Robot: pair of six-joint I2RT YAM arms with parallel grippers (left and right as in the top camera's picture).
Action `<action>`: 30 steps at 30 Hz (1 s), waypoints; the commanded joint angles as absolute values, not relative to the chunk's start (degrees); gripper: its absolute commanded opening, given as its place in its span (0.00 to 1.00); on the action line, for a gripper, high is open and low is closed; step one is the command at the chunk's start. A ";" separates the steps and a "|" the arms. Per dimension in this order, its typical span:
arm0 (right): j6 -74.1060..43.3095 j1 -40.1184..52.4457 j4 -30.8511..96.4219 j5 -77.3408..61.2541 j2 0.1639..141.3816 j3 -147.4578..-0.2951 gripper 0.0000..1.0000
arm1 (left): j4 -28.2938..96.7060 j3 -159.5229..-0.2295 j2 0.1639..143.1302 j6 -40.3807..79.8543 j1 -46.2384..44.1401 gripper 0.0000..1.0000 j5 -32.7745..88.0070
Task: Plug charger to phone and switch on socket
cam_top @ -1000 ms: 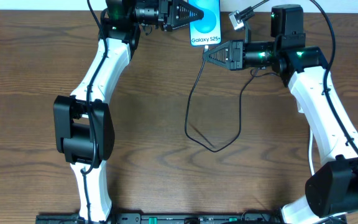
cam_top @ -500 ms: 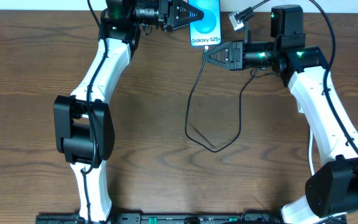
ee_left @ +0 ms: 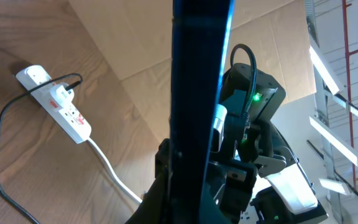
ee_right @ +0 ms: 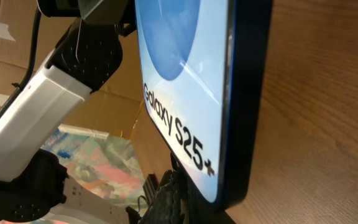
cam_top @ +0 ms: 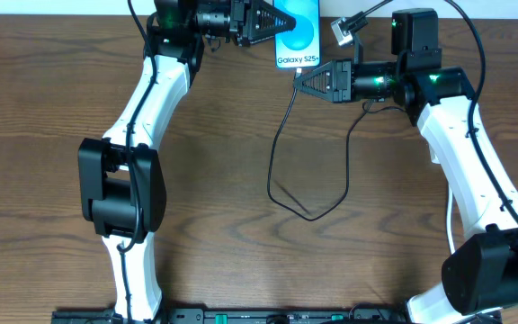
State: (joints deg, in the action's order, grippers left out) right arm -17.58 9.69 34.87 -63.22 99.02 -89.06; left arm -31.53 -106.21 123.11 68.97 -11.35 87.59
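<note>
The phone (cam_top: pixel 302 40) is held up at the far edge of the table, its teal screen with "Galaxy S25+" facing up, and my left gripper (cam_top: pixel 283 20) is shut on its left side. In the left wrist view the phone (ee_left: pixel 199 93) stands edge-on between the fingers. My right gripper (cam_top: pixel 298 82) sits just below the phone's lower edge, shut on the end of the charger (cam_top: pixel 277 153), whose black cable loops down over the table. The connector tip is visible. The right wrist view shows the phone (ee_right: pixel 179 74) very close. The socket (ee_left: pixel 61 106) lies on the table.
The socket's white lead (ee_left: pixel 107 168) runs off toward the table edge. Only one end of the socket (cam_top: pixel 342 27) shows at the far right of the overhead view. The charger cable's loop (cam_top: pixel 308 214) lies mid-table. Cardboard (ee_left: pixel 142 37) stands behind the table.
</note>
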 commanded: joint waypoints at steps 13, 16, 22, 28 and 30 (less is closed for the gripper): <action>-16.62 10.44 35.40 -61.69 99.02 -89.23 0.01 | -32.23 -107.09 120.86 68.82 -11.73 0.07 90.02; -15.75 10.83 35.64 -61.87 99.02 -89.23 0.01 | -32.23 -107.09 120.86 68.82 -11.73 0.07 90.04; -15.57 10.85 35.77 -61.84 99.02 -89.23 0.01 | -32.23 -107.09 120.86 68.82 -11.73 0.07 90.04; -15.59 10.48 35.77 -61.84 99.02 -89.23 0.01 | -32.25 -107.09 120.86 68.75 -11.70 0.07 90.02; -15.57 10.48 36.77 -61.82 99.02 -89.23 0.01 | -32.25 -107.09 120.86 68.42 -11.70 0.07 90.02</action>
